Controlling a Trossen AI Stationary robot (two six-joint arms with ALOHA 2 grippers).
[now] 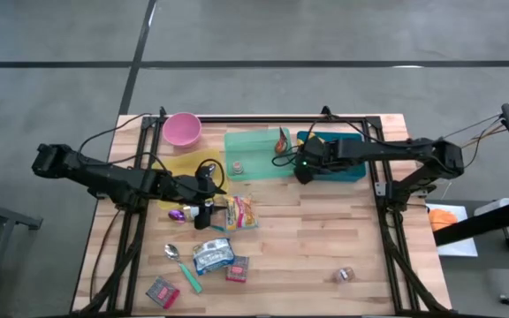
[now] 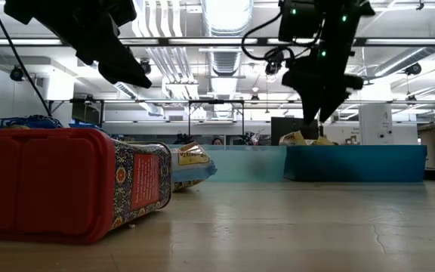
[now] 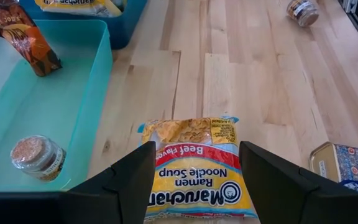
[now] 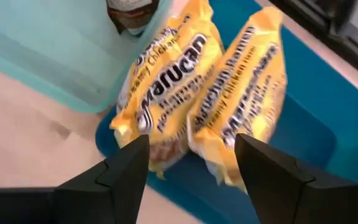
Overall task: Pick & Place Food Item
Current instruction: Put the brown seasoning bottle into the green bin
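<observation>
The right pincer hangs open, empty, above two yellow ramen packets lying side by side in the blue bin. The left pincer, jaws apart, hangs well above one beef ramen packet on the table. The teal tray holds one jar and one brown pouch.

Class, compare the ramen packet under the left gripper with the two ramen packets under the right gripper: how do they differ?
The beef ramen packet lies on the bare wooden table; the chicken ramen packets lie in the dark blue bin. The first is alone, the others side by side. The first reads Beef, the others Chicken. All are yellow Maruchan packets.
</observation>
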